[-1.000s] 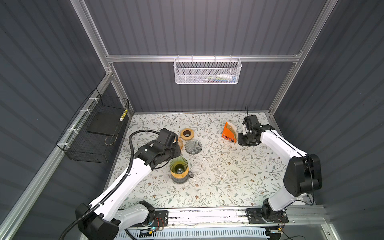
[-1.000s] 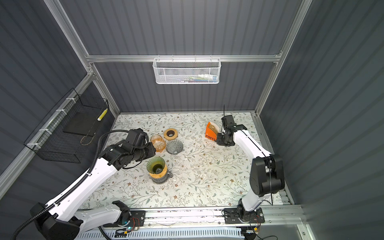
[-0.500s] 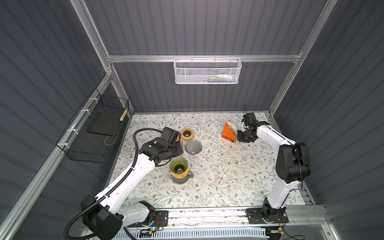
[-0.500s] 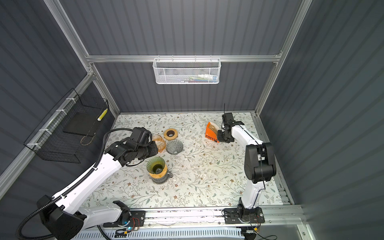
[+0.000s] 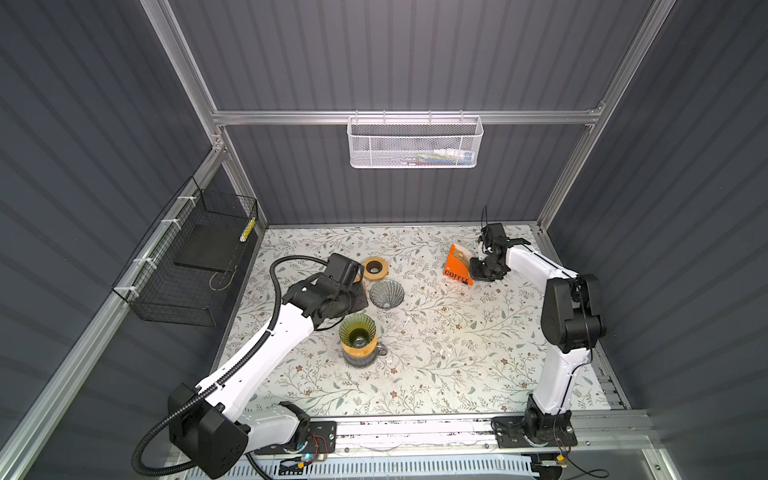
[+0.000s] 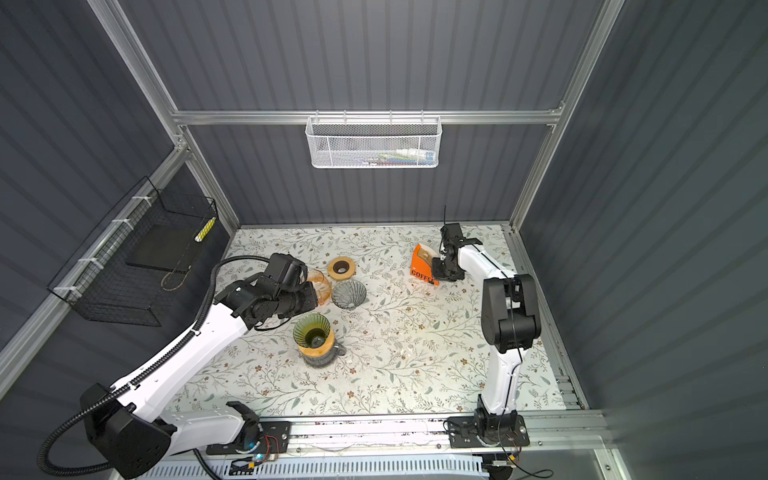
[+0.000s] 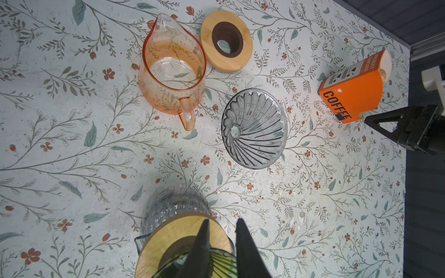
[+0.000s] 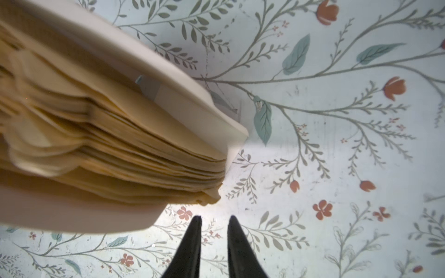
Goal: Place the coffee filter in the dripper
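Hovering just beside the orange filter box [image 5: 457, 268], right end effector [image 8: 213, 217] slightly spread, empty; filters [image 8: 108, 144] stacked inside box. Well apart from box: left end effector [image 7: 222, 220], likewise spread, empty, and green dripper [image 5: 357, 332].

Both top views overlook the whole table [image 5: 436, 365] from above; wrist cameras face it closely.

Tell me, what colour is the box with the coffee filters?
The coffee filter box is orange with black COFFEE lettering; the left wrist view shows it best.

left arm [image 5: 282, 332]: white shell, black joints, ribbed black hose [image 5: 273, 286] | right arm [image 5: 557, 374]: white, black joints
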Available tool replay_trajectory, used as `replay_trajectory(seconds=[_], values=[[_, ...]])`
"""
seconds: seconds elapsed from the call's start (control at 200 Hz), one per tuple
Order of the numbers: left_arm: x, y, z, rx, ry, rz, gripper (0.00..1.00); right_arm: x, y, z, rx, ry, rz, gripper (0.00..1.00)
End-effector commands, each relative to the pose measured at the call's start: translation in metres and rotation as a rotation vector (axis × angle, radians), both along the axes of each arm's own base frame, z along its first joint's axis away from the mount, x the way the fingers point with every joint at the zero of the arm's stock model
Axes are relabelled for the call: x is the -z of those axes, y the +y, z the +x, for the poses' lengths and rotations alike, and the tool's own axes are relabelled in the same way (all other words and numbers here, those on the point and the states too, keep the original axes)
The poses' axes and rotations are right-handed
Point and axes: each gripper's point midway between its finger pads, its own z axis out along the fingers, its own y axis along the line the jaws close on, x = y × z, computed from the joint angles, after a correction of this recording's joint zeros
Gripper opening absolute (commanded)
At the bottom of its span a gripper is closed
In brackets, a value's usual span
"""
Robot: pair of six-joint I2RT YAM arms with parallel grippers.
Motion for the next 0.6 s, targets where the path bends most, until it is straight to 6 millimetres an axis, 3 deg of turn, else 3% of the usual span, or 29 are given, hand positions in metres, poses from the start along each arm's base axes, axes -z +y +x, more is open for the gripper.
replay_trajectory(seconds=[0.0, 0.595], values=[[-0.0107, -0.0013, 0.0034, 0.012, -0.03, 0.004, 0.22, -0.0011, 0.0027, 0.0037, -0.015, 0.008, 0.016, 0.23], [-0.0086, -0.0002, 0.0022, 0.008, -0.027, 0.005, 0.21, 0.0072, 0.0005, 0.0092, -0.015, 0.021, -0.004, 0.25]])
